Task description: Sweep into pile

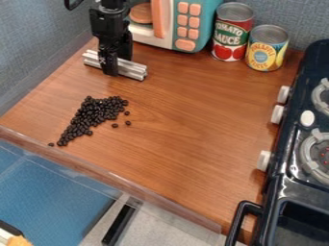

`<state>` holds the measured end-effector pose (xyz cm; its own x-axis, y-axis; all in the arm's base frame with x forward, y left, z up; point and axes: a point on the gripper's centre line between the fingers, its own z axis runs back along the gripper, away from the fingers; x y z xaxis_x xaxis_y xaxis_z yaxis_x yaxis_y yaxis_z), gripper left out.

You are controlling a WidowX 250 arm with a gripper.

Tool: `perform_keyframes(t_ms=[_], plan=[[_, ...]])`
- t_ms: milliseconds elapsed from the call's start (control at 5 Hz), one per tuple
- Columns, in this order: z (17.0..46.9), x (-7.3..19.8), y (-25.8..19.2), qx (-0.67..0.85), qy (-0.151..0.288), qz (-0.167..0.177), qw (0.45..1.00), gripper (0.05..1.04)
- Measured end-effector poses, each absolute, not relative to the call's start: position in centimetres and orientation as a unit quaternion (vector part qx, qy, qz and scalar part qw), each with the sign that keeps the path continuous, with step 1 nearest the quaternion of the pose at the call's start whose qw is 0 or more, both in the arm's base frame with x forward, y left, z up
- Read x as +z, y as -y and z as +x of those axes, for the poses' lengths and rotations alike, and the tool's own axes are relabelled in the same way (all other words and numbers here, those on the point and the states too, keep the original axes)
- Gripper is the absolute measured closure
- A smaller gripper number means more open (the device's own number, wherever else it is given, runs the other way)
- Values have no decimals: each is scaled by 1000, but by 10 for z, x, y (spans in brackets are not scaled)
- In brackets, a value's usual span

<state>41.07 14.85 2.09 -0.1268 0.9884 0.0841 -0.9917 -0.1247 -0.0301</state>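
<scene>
We note first the brown wooden tabletop [193,120], by far the largest thing before us, its grain running across the view. Next in size, along the right side, we log the black toy stove [288,190], with pale knobs down its near side and a black handle at the bottom. At the top, we see the toy microwave [202,24], teal and white with orange buttons and an orange handle.

The black gripper [116,67] hangs down at the upper left, in front of the microwave's left part. Its claw is closed around the silvery metal bar [136,73], pinching it near the middle, and both ends of the bar jut out to the sides. We place the bar low at the tabletop, above the beans in the view and apart from them.

Beside the microwave we record two cans: the red tomato sauce can [221,36], then the yellow and blue pineapple can [265,54] just to its right.

The dark beans [93,114] lie on the left part of the tabletop, bunched thickly at the top and tapering toward the near edge. Smallest of all, we find a few stray beans [115,125] lying apart from the main bunch.
</scene>
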Motion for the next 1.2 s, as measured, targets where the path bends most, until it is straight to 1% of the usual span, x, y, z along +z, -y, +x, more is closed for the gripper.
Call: perform_keyframes(t_ms=[200, 400, 600, 800, 1000, 1200], plan=[[408, 14, -149, 741, 44, 25, 670, 443], [402, 13, -147, 725, 49, 21, 687, 691], [397, 23, -140, 693, 36, 0, 720, 695], [390, 56, -144, 666, 20, -37, 745, 695], [383, 93, -148, 632, 31, -67, 772, 695], [369, 105, -154, 562, 21, -61, 825, 695]])
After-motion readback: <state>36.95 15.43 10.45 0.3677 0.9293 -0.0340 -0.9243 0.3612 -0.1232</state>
